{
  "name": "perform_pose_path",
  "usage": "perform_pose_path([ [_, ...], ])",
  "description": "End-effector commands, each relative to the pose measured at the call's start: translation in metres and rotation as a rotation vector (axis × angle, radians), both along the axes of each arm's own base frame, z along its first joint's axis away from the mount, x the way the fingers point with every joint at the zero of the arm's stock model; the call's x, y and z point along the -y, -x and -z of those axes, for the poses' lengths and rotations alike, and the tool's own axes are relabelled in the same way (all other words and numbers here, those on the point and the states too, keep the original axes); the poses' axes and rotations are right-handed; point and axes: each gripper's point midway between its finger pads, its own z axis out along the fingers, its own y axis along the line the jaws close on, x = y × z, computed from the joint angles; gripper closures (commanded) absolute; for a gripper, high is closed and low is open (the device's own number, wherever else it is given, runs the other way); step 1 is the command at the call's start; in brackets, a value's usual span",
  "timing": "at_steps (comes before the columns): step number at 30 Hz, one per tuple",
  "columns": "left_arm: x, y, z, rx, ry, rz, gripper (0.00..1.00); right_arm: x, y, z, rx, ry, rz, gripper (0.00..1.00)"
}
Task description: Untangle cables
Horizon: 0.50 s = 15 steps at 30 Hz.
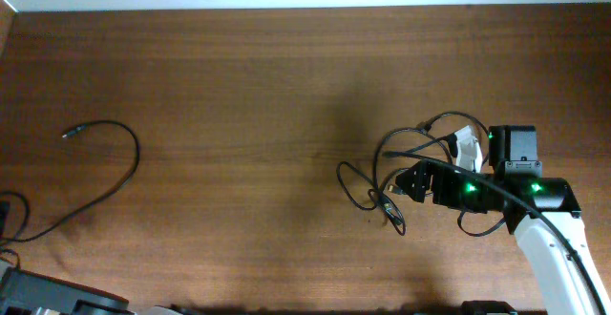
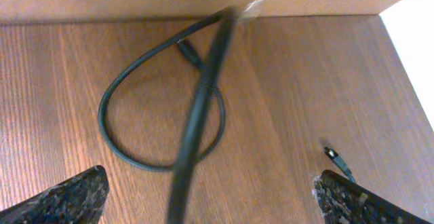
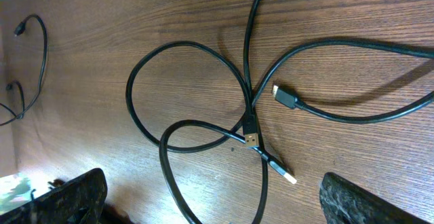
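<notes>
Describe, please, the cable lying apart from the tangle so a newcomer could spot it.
From overhead, go to the left side of the wooden table, far from the tangle by the right arm. One black cable lies in an open hook-shaped curve; unlike the knotted ones, its plug end rests alone on bare wood.

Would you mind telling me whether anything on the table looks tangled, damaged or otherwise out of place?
Yes: beside the right arm, the cables lie in a tangle of overlapping loops, their plug ends meeting near the middle. A single cable lies apart at the left. Nothing looks damaged or spilled.
</notes>
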Motion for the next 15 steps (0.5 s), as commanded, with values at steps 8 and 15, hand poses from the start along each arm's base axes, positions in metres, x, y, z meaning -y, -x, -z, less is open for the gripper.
perform_pose_path([
  [8, 0.022, -0.012, 0.006, 0.153, 0.216, -0.047, 0.01, 0.000, -0.006, -0.003, 0.033, 0.013, -0.011, 0.01],
  [15, 0.044, -0.004, 0.001, 0.128, 0.284, -0.055, 0.01, 0.000, -0.006, -0.003, 0.048, 0.023, -0.034, 0.01],
])
